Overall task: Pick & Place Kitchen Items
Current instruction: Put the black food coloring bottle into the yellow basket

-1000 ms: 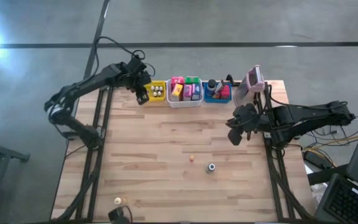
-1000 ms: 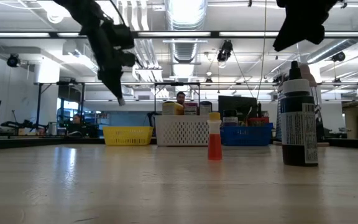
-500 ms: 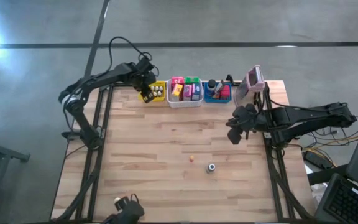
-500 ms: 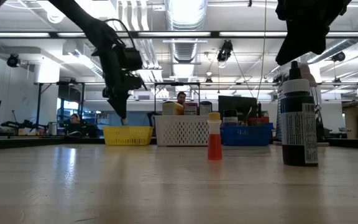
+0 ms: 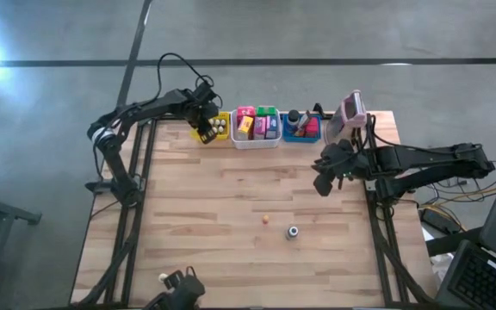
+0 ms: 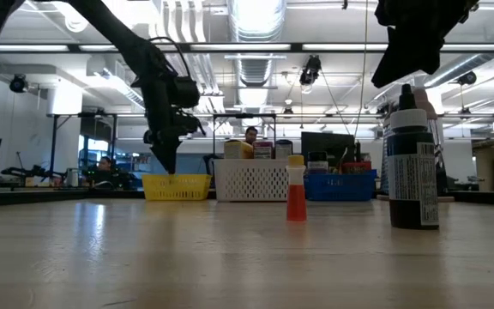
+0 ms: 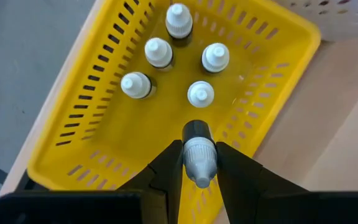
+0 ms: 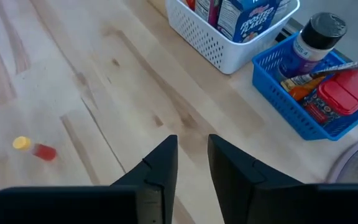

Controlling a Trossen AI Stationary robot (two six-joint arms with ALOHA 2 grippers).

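My left gripper (image 5: 207, 127) hangs over the yellow bin (image 5: 217, 126) at the table's far edge, shut on a small dropper bottle (image 7: 197, 158) with a whitish cap. Several white-capped bottles (image 7: 180, 59) stand upright in that bin. A small red bottle with a yellow cap (image 5: 265, 219) and a dark bottle (image 5: 293, 231) stand on the table's middle. My right gripper (image 5: 324, 182) hovers above the table's right side, narrowly open, touching nothing. My left gripper pinches the dropper bottle between its two fingers (image 7: 169, 171), just below the whitish cap (image 7: 199, 163). The fingers point down from above. The bottle is lifted clear and hangs over the near part of the yellow bin (image 7: 104, 143), its dark body (image 7: 196, 130) pointing downward.
A white bin (image 5: 257, 127) with coloured packets and a blue bin (image 5: 300, 127) with a dark-lidded jar and red things stand beside the yellow one. A pink-grey device (image 5: 350, 112) stands at the far right corner. A dark object (image 5: 179, 286) sits at the near edge.
My left gripper has moved down over the yellow bin, carrying the bottle along. My right gripper has stayed at nearly the same place.
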